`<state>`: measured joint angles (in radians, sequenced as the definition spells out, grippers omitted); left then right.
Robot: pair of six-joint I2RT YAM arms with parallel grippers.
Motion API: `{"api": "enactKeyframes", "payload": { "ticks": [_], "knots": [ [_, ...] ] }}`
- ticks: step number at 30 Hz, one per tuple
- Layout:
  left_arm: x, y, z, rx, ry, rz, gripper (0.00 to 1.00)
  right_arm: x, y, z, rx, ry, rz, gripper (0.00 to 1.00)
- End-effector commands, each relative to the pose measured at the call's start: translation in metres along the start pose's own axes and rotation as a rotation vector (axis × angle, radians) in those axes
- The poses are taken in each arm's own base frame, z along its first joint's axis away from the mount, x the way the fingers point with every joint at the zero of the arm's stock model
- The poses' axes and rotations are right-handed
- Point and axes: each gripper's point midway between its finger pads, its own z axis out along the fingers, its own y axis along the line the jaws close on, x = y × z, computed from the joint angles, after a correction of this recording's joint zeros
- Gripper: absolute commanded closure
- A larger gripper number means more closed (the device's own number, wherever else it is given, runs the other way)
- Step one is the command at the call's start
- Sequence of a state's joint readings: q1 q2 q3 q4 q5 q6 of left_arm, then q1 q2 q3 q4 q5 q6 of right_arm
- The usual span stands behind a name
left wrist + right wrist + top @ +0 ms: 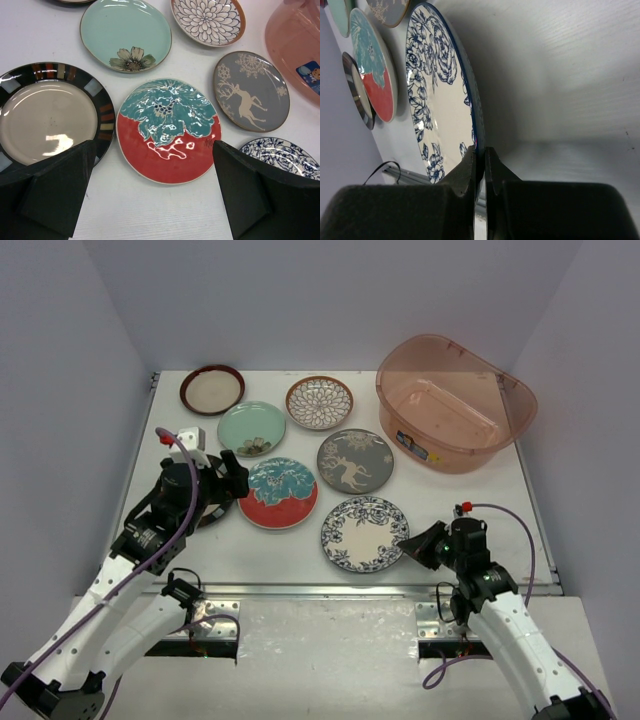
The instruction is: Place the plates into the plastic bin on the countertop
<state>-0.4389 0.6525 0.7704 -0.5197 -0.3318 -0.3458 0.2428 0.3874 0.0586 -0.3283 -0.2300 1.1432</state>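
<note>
1. While it rests on the white countertop (470, 510), the round blue-and-white floral ceramic plate (364, 533) sits in front of the translucent pinkish-orange plastic bin (440, 440), its rim pinched between the right gripper's (481, 152) narrow jaws.
2. Well left of the bin, the left gripper (153, 145) hangs with jaws spread wide, holding nothing.

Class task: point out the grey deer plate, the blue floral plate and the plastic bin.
grey deer plate (355, 461): top external view, its middle.
blue floral plate (363, 533): top external view, its cream centre.
plastic bin (470, 455): top external view, near outer wall.
</note>
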Motion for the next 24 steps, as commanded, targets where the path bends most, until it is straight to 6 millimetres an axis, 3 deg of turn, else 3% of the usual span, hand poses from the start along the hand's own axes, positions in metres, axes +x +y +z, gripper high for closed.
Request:
{"api": "enactKeyframes", "payload": {
  "ticks": [1, 7, 13, 16, 24],
  "knots": [
    [-0.017, -0.005, -0.002, 0.011, -0.055, -0.018, 0.00, -0.024, 0.074, -0.021, -0.214, -0.043, 0.040, 1.00],
    [-0.021, -0.003, -0.008, 0.011, -0.081, -0.031, 0.00, -0.040, 0.110, -0.044, -0.290, -0.083, 0.017, 1.00],
    [-0.021, -0.004, -0.007, 0.014, -0.082, -0.033, 0.00, -0.049, 0.121, -0.056, -0.284, -0.116, -0.005, 1.00],
    [-0.020, -0.005, -0.006, 0.018, -0.077, -0.029, 0.00, -0.054, 0.137, -0.061, -0.320, -0.118, -0.022, 1.00],
    [-0.024, -0.001, -0.012, 0.009, -0.101, -0.037, 0.00, -0.103, 0.190, -0.084, -0.343, -0.253, -0.094, 1.00]
  ]
}}
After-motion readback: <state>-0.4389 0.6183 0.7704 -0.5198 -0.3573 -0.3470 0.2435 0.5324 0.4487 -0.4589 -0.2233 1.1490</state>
